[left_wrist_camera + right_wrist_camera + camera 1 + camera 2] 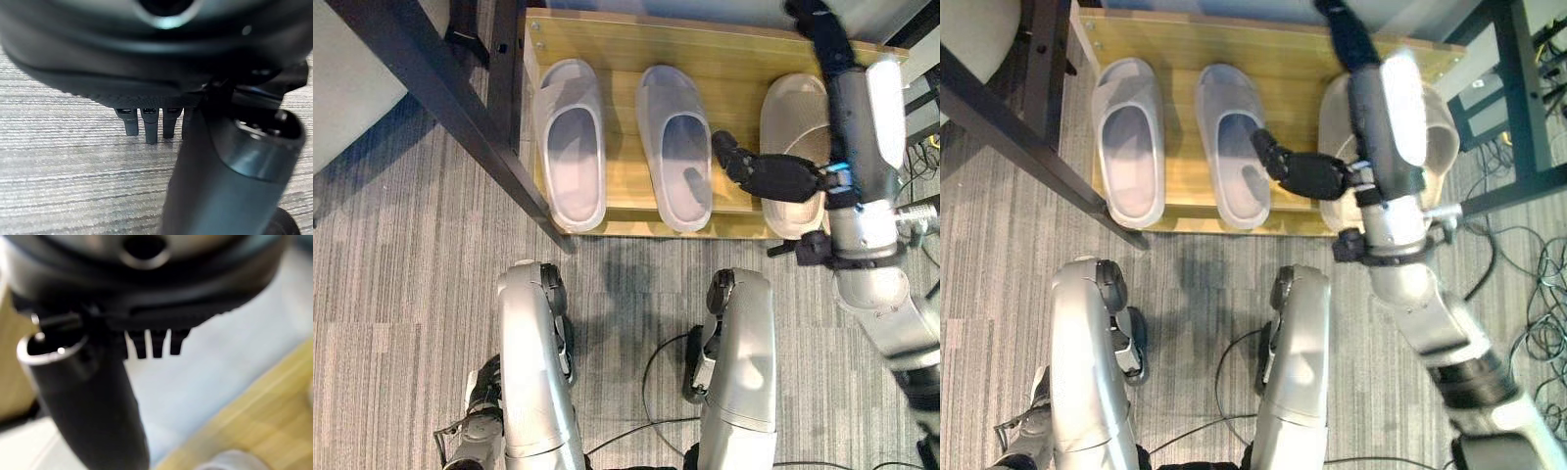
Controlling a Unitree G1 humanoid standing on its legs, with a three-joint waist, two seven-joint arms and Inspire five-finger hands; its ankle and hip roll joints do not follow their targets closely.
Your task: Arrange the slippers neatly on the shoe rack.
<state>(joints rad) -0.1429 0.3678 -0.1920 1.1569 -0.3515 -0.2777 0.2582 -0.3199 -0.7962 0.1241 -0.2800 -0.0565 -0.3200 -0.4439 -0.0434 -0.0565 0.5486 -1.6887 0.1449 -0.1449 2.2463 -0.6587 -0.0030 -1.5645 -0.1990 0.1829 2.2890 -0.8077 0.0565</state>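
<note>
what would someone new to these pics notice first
Most likely the wooden shoe rack at the top of the head views, with a pale grey pair of slippers lying side by side on its left part. Next, the right hand stretched over the beige slippers at the rack's right end, its thumb pointing toward the nearer grey slipper. The left hand hangs over the grey carpet.
</note>
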